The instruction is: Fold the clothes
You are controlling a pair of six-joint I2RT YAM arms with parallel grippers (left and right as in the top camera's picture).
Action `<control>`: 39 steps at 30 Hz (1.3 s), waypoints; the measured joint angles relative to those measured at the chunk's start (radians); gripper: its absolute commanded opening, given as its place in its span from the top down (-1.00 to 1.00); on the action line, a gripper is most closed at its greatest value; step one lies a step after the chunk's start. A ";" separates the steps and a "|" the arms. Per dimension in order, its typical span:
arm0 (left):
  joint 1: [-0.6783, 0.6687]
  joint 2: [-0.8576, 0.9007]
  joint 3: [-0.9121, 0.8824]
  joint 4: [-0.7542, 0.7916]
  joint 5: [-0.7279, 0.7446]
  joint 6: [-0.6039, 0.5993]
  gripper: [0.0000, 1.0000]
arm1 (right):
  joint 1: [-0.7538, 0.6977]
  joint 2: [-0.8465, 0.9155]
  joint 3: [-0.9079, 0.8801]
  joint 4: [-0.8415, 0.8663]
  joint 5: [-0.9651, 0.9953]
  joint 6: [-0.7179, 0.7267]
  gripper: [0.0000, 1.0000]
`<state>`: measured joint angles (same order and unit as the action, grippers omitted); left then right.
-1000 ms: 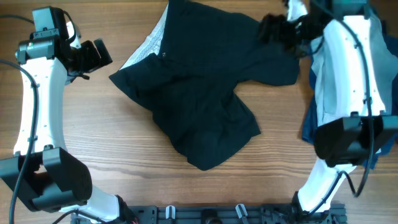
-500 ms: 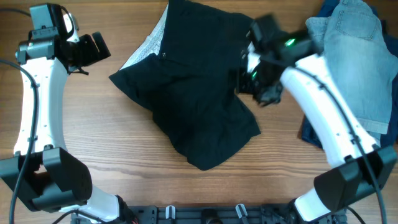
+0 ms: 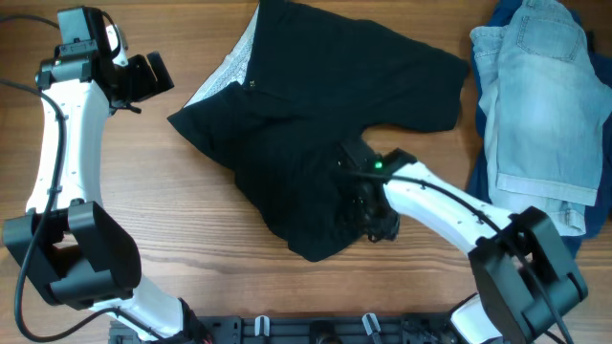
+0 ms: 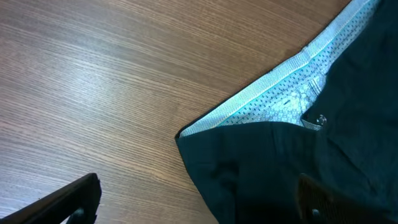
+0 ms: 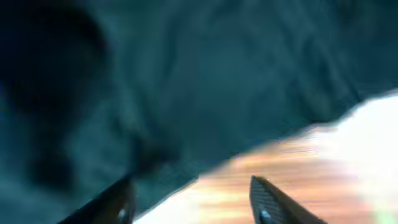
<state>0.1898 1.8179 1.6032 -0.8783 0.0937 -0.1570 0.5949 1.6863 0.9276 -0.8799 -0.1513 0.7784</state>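
Overhead, the closing right hand (image 3: 378, 225) sits at the edge of the shorts (image 3: 306, 124), so it could pinch too little cloth and slip.

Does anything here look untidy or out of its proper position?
Yes. The black shorts lie crooked and rumpled, not flat: the pale waistband lining is turned outward at the upper left, and the lower leg is bunched.

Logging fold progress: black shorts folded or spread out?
Spread, not folded: black shorts lie rumpled, both legs splayed apart, pale waistband lining showing at the upper left.
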 measured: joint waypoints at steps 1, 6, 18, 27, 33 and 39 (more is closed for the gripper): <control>0.000 0.000 0.000 -0.006 0.000 0.000 -0.99 | 0.000 0.000 -0.031 0.041 0.005 0.007 -0.14; 0.000 0.000 0.000 -0.023 0.000 0.003 -0.99 | 0.000 -0.015 -0.063 0.180 0.049 0.024 0.38; 0.000 0.000 0.000 -0.034 0.000 0.003 -0.99 | -0.123 -0.018 -0.065 0.138 0.118 0.003 0.92; 0.000 0.000 0.000 -0.059 0.000 0.003 -1.00 | -0.602 -0.018 -0.005 0.285 -0.089 -0.497 0.78; 0.000 0.000 0.000 -0.093 -0.002 0.021 -0.99 | -0.638 -0.019 0.209 0.026 -0.228 -0.652 -0.43; 0.000 0.091 0.000 -0.099 0.010 0.074 -0.99 | -0.638 -0.067 0.353 -0.111 -0.269 -0.708 -0.64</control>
<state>0.1898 1.9091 1.6032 -0.9771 0.1032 -0.0830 -0.0429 1.6196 1.2808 -0.9913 -0.4198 0.0708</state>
